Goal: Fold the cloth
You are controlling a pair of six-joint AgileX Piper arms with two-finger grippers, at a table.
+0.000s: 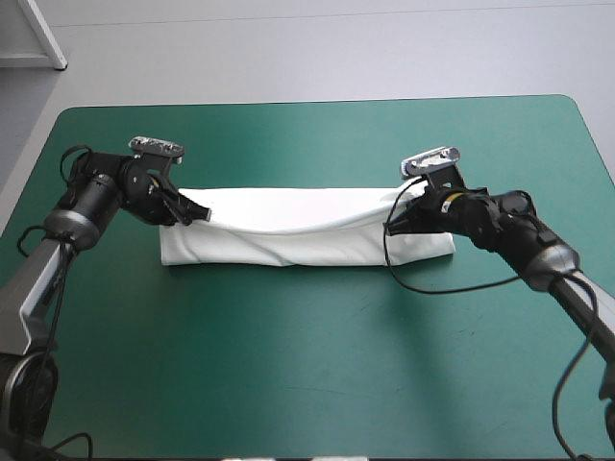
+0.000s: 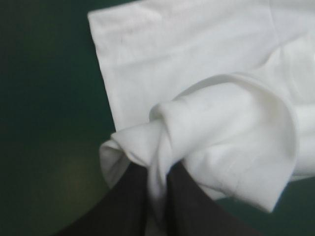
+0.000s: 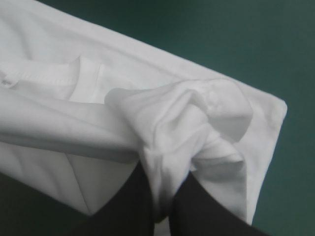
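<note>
Both arms are on the T-shirt (image 1: 288, 240), which lies as a long white band across the middle of the teal-green cover (image 1: 307, 365), strung between the two grippers. The left gripper (image 2: 156, 172) is clamped on a bunched knot of fabric at its end of the band, black fingers all but together with cloth squeezed between them, and just ahead of it a lower layer lies flat on the cover. The right gripper (image 3: 163, 173) is pinched on a similar wad at the other end, with flat folded layers beside and under it. Here's the danger: between the two grippers the gripped edge sags, so any uneven travel would likely skew the fold. Those pinches look small and crumpled, so a hard pull could slip one free. And if either has caught the under layer too, the whole band drags along instead of folding over.
</note>
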